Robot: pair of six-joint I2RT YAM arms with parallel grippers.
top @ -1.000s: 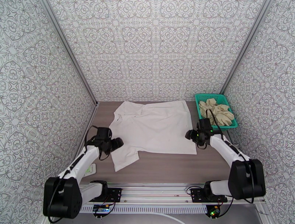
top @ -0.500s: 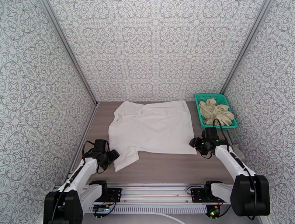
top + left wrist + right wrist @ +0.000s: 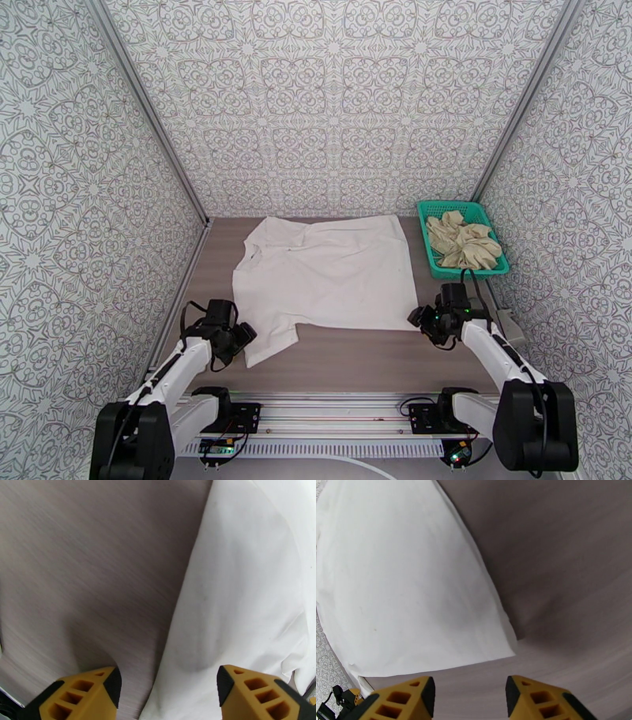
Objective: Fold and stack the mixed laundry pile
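Observation:
A white T-shirt [image 3: 328, 272] lies spread flat on the brown table. A beige garment [image 3: 463, 239] is bunched in the teal basket [image 3: 430, 253] at the back right. My left gripper [image 3: 246, 332] hovers open at the shirt's near-left sleeve; in the left wrist view its orange fingers [image 3: 89, 695] straddle the edge of the white cloth [image 3: 245, 594], nothing pinched. My right gripper [image 3: 415, 317] stands open at the shirt's near-right corner; in the right wrist view that corner [image 3: 505, 647] lies just ahead of the open fingers [image 3: 537, 699].
Patterned walls close in the table on three sides. The basket stands against the right wall, just behind my right arm. A bare strip of table [image 3: 363, 359] runs between the shirt's near hem and the rail holding the arm bases.
Both arms drew back toward the near edge: the left gripper from the shirt's left side to the sleeve, the right one to the hem corner. Both jaws narrowed a little. The shirt has not moved.

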